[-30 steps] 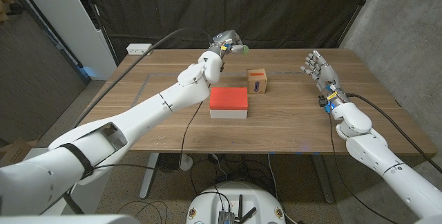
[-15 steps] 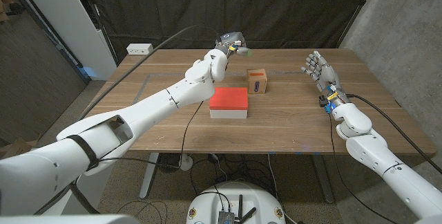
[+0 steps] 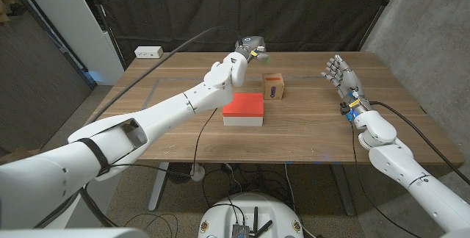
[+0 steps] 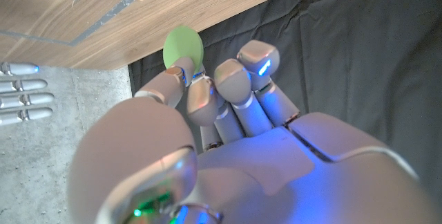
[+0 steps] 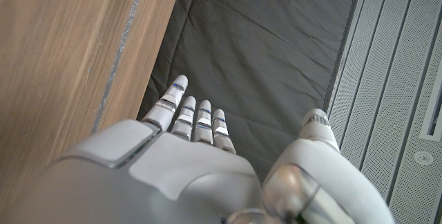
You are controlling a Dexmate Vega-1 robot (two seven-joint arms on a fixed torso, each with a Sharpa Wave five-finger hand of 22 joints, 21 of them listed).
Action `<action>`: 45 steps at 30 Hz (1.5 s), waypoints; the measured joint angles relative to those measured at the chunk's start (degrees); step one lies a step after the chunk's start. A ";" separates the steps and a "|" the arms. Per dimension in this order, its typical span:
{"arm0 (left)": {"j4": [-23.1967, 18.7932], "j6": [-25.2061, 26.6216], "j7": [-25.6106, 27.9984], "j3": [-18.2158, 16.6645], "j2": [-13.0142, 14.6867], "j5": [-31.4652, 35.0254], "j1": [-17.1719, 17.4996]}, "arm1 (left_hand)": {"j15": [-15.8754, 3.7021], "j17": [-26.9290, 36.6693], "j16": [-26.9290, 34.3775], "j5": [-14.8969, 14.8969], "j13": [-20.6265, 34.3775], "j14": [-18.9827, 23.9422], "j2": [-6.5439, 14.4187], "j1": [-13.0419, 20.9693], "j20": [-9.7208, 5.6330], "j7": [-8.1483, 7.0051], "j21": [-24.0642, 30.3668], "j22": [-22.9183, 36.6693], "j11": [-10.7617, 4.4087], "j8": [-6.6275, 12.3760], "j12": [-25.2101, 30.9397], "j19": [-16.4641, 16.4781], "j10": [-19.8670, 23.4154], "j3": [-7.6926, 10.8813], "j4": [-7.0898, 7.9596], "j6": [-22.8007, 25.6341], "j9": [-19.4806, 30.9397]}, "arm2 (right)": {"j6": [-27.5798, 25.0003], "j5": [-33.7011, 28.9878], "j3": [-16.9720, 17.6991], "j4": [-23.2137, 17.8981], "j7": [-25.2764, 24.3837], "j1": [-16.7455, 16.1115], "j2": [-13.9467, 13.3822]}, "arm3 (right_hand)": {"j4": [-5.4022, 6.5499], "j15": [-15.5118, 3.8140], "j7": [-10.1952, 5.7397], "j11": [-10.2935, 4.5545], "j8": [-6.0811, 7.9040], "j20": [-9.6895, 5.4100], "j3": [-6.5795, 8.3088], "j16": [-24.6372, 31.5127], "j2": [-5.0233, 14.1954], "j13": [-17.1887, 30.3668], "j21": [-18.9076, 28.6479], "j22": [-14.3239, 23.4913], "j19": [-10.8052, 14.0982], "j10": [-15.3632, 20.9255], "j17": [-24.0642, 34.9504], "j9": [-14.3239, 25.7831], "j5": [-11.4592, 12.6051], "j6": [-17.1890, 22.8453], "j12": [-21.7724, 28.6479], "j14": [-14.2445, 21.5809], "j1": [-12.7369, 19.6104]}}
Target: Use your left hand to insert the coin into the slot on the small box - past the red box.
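1. The left hand [image 3: 248, 48] is raised above the far part of the wooden table [image 3: 176, 131], beyond the red box [image 3: 243, 106] and just left of the small box [image 3: 274, 86] in the head view.
2. The left wrist view shows its fingers [image 4: 235, 86] curled in, with the green coin [image 4: 183, 45] pinched at the fingertips; the coin stands clear of the hand and shows against the table's edge.
3. In the head view the coin [image 3: 260, 48] is a small green spot at the hand's right side, in the air and not touching either box.
4. The small box is tan with a dark mark on its front face. It stands on the table just past the red box's far right corner, apart from it.
5. The red box has a red top and white sides and lies near the middle of the table.
6. The right hand [image 3: 341, 75] is held upright over the table's right side, well apart from both boxes. Its fingers are spread straight and it holds nothing; the right wrist view [image 5: 193, 124] shows the same.
7. A white power strip [image 3: 147, 51] lies at the table's far left corner.
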 measured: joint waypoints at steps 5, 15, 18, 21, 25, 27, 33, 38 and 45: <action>1.02 1.11 -1.60 1.18 -1.06 1.93 -0.76 | 0.00 0.11 0.00 0.00 -0.04 0.00 0.00 0.00 0.00 0.00 0.00 -0.26 0.00 -0.02 0.00 0.00 0.00 0.00 0.00 0.00 -0.03 | 0.02 0.11 0.15 -0.24 -0.01 -0.28 -0.10 | 0.00 0.00 0.00 0.00 0.00 0.00 0.00 0.00 0.00 0.00 0.00 0.00 0.00 0.00 0.00 0.00 0.00 0.00 0.00 0.00 0.00; 3.02 4.05 -4.59 3.51 -3.46 5.10 -2.26 | 0.00 0.17 0.00 -0.01 -0.15 0.00 -0.38 0.37 0.00 0.00 0.00 -0.53 0.01 -0.22 0.00 0.00 0.02 0.00 0.00 0.03 -0.12 | 0.24 0.32 0.41 -0.46 0.01 -0.77 -0.18 | 0.00 0.00 0.00 0.00 0.00 0.00 0.00 0.00 0.00 0.00 0.00 0.00 0.00 0.00 0.00 0.00 0.00 0.00 0.00 0.00 0.00; 3.54 4.52 -5.25 4.03 -4.03 5.72 -2.61 | 0.00 0.09 0.00 -0.01 -0.55 0.00 -0.38 0.37 0.00 0.23 0.00 -0.74 0.01 -0.26 -0.34 0.00 0.02 0.00 0.00 0.26 -0.25 | 0.30 0.37 0.46 -0.47 0.05 -0.88 -0.18 | 0.00 0.00 0.00 0.00 0.00 0.00 0.00 0.00 0.00 0.00 0.00 0.00 0.00 0.00 0.00 0.00 0.00 0.00 0.00 0.00 0.00; 4.19 4.85 -5.55 4.48 -4.59 5.97 -2.94 | 0.00 0.00 0.00 -0.01 -0.60 0.00 -0.38 0.37 0.00 0.20 0.00 -0.80 0.01 -0.45 -0.47 0.00 0.02 0.00 0.00 0.40 -0.25 | 0.40 0.41 0.46 -0.47 0.11 -0.92 -0.18 | 0.00 0.00 0.00 0.00 0.00 0.00 0.00 0.00 0.00 0.00 0.00 0.00 0.00 0.00 -0.27 0.00 0.00 0.00 0.00 0.00 0.00; 5.01 5.44 -6.32 4.88 -5.25 6.21 -3.30 | 0.00 0.00 -0.17 -0.02 -0.43 0.00 -0.39 0.37 0.00 0.15 -0.44 -1.06 0.01 -0.53 -0.47 0.00 0.02 0.00 0.00 0.47 -0.24 | 0.53 0.41 0.48 -0.38 0.17 -1.00 -0.16 | 0.00 0.00 0.00 0.00 0.00 0.00 0.00 0.00 0.00 0.00 0.00 0.00 0.00 0.00 -0.27 0.00 0.00 0.00 0.00 0.00 0.00; 5.62 5.63 -6.68 5.15 -5.76 6.22 -3.56 | 0.00 0.00 -0.18 -0.02 -0.43 0.00 -0.39 0.36 0.00 0.14 -0.44 -1.06 0.01 -0.52 -0.47 0.00 0.02 0.00 0.00 0.48 -0.24 | 0.61 0.41 0.48 -0.24 0.20 -1.03 -0.11 | 0.00 0.00 0.00 0.00 0.00 0.00 0.00 0.00 0.00 0.00 0.00 0.00 0.00 0.00 -0.27 0.00 0.00 0.00 0.00 0.00 0.00; 6.97 5.89 -7.32 5.90 -6.59 6.13 -4.14 | 0.00 0.00 -0.18 -0.02 -0.19 0.00 -0.39 0.36 0.00 0.15 -0.44 -1.23 -0.12 -0.44 -0.31 0.00 -0.11 0.00 0.00 0.49 -0.33 | 0.75 0.42 0.48 -0.06 0.24 -1.06 -0.01 | 0.00 0.00 0.00 0.00 0.00 0.00 0.00 0.00 0.00 0.00 0.00 0.00 0.00 -0.01 -0.27 0.00 0.00 0.00 0.00 0.00 0.00; 7.87 5.88 -7.77 6.57 -7.13 5.87 -4.65 | 0.00 0.06 -0.18 -0.13 -0.30 0.00 -0.39 0.36 0.00 0.15 -0.44 -1.32 -0.12 -0.44 -0.31 0.00 -0.11 0.00 0.00 0.50 -0.43 | 0.82 0.42 0.48 0.09 0.29 -1.07 0.03 | 0.00 0.00 0.00 0.00 0.00 0.00 0.00 0.00 0.00 0.00 0.00 0.00 0.00 -0.01 -0.27 0.00 0.00 0.00 0.00 0.00 0.00; 8.82 5.65 -8.06 7.15 -7.54 5.47 -5.11 | 0.00 0.13 -0.18 -0.13 -0.19 0.00 -0.47 0.44 0.00 0.14 -0.44 -1.59 -0.12 -0.44 -0.31 0.00 -0.11 0.00 0.00 0.51 -0.42 | 0.83 0.42 0.48 0.15 0.33 -1.04 0.04 | 0.00 0.00 0.00 0.01 0.00 0.00 0.00 0.00 0.00 0.00 0.00 0.00 0.00 -0.01 -0.27 0.00 0.00 0.00 0.00 0.00 0.00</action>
